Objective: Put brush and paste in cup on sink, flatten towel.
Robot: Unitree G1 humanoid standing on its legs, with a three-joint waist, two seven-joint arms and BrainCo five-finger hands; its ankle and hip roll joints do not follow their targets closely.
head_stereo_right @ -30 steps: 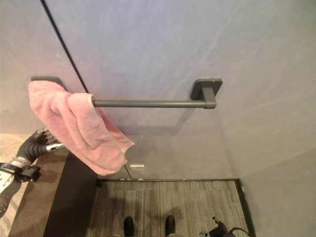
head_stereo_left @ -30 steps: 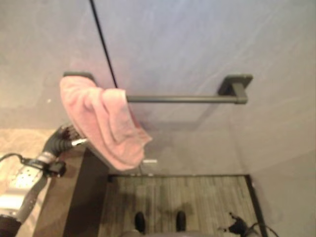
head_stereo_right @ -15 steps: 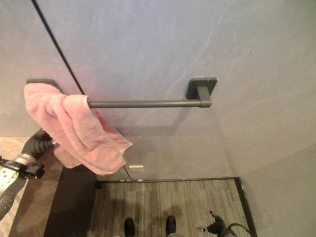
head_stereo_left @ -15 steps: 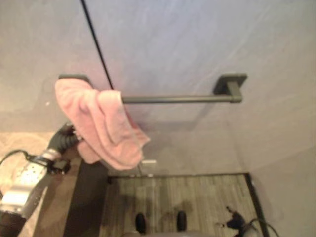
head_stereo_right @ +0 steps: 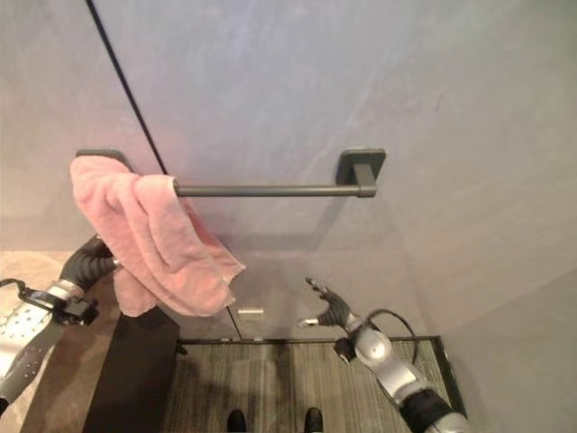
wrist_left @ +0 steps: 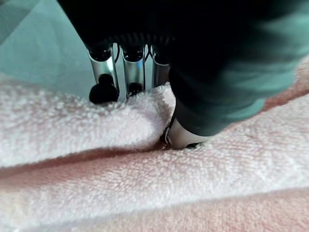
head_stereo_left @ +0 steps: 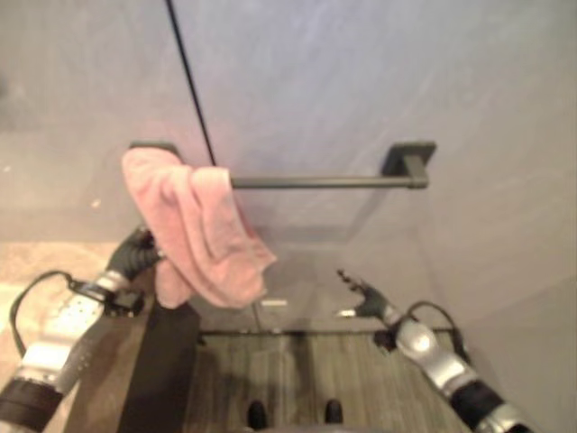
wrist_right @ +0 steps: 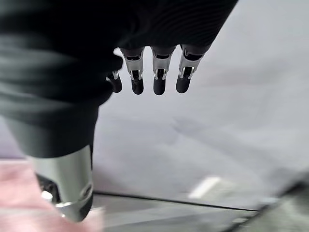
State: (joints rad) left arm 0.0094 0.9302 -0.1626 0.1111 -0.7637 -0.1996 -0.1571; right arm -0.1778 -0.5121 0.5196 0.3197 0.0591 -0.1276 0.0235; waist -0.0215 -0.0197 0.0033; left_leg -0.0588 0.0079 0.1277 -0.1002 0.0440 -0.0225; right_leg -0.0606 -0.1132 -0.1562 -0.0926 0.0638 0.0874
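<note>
A pink towel (head_stereo_left: pixel 203 230) hangs bunched over the left end of a dark bar (head_stereo_left: pixel 315 181) on the grey wall. My left hand (head_stereo_left: pixel 137 254) reaches up from the lower left to the towel's lower left edge. In the left wrist view its fingers (wrist_left: pixel 130 67) lie over a fold of the towel (wrist_left: pixel 145 183) while the thumb (wrist_left: pixel 186 137) presses in from the other side, pinching the cloth. My right hand (head_stereo_left: pixel 363 296) is raised at the lower right, below the bar. Its fingers (wrist_right: pixel 159 72) are relaxed and hold nothing.
A thin black line (head_stereo_left: pixel 189 81) runs down the wall to the towel. A dark panel (head_stereo_left: pixel 167 361) and a beige surface (head_stereo_left: pixel 36 262) lie at the lower left. Striped grey flooring (head_stereo_left: pixel 297 379) lies below, with a small white plate (head_stereo_left: pixel 273 303) at the wall's base.
My right hand has risen into view at the lower right. My left hand has moved in under the towel's edge and the towel's lower left corner has bunched up. The camera shifted a little.
</note>
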